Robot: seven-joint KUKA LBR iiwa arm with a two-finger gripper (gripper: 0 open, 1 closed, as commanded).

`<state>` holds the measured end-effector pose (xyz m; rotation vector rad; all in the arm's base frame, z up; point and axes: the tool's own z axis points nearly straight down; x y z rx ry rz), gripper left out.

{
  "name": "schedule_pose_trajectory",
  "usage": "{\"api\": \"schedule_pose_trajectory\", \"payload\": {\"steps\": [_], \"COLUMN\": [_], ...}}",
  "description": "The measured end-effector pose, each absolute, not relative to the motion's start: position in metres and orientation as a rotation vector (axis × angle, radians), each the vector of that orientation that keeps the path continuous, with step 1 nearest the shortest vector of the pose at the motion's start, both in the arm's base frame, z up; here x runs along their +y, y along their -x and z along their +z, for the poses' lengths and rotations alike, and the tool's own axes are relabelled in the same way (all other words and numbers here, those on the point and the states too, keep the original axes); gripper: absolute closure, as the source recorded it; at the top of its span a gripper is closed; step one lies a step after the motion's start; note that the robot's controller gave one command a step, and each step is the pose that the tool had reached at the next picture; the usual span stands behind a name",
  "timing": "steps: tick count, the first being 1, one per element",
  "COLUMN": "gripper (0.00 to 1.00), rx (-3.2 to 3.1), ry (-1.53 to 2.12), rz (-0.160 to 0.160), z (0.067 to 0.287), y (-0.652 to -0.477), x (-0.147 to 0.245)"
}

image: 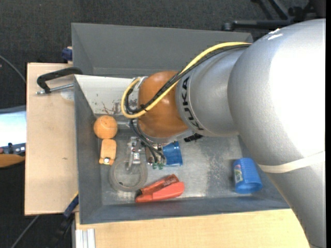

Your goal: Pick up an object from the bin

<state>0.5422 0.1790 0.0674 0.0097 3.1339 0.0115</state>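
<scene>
Transparent round dish (pixel 124 180) is lying at the lower left of the bin (pixel 155 50) floor, the gripper (pixel 134 160) hanging just over its upper edge; whether it is clenching or released I cannot tell.

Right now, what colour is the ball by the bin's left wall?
Orange. The ball shows best in the camera view.

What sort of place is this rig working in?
Probably a lab bin-picking test cell: a grey metal bin holds unrelated loose things, like an orange ball, a blue cup and a red tool, and an industrial arm reaches into it.
</scene>
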Motion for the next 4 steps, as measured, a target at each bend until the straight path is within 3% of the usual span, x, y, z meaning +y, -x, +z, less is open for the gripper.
{"api": "schedule_pose_trajectory", "payload": {"steps": [3, 4], "gripper": [1.00, 1.00], "rx": [3.128, 3.136], "ry": [-0.012, -0.011], "rz": [0.017, 0.013], "z": [0.086, 0.105], "y": [-0.544, -0.541], "x": [0.180, 0.179]}}
